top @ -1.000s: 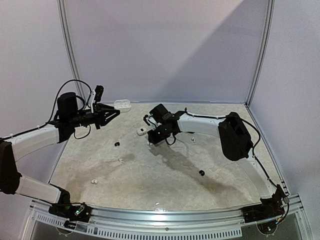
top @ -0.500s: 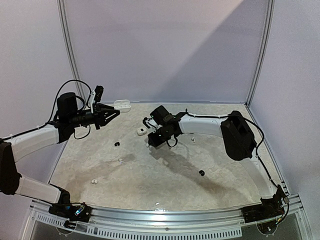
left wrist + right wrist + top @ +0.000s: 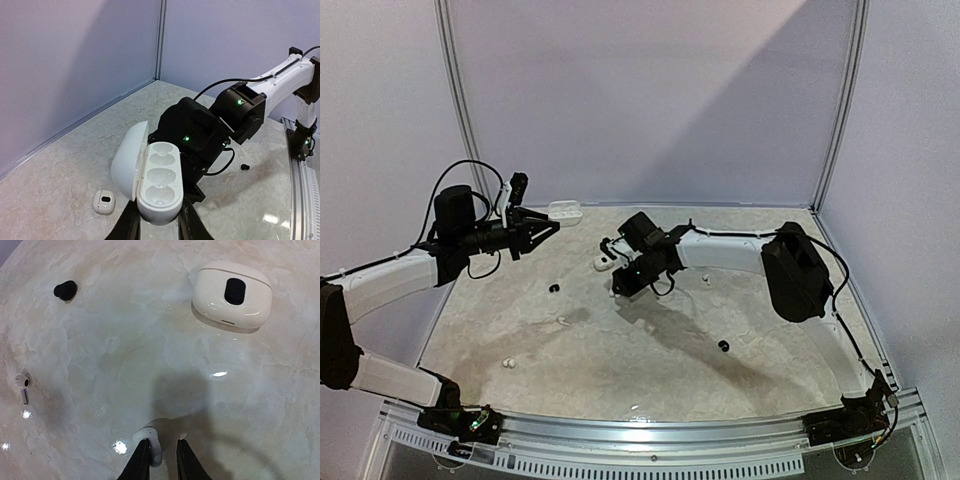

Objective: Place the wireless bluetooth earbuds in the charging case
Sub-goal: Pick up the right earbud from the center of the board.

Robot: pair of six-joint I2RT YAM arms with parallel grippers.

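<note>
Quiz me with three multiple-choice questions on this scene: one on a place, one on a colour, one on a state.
1. Where is the open charging case? A in the left gripper; B on a shelf; C on the floor.
2. What colour is the earbud at the right gripper fingertips? A black; B white; C red.
3. The other case, lying on the table, is: A open; B closed; C in pieces.
Answers: 1 A, fingers clamp its base. 2 B, it shows glossy white. 3 B, its lid sits flush.
</note>
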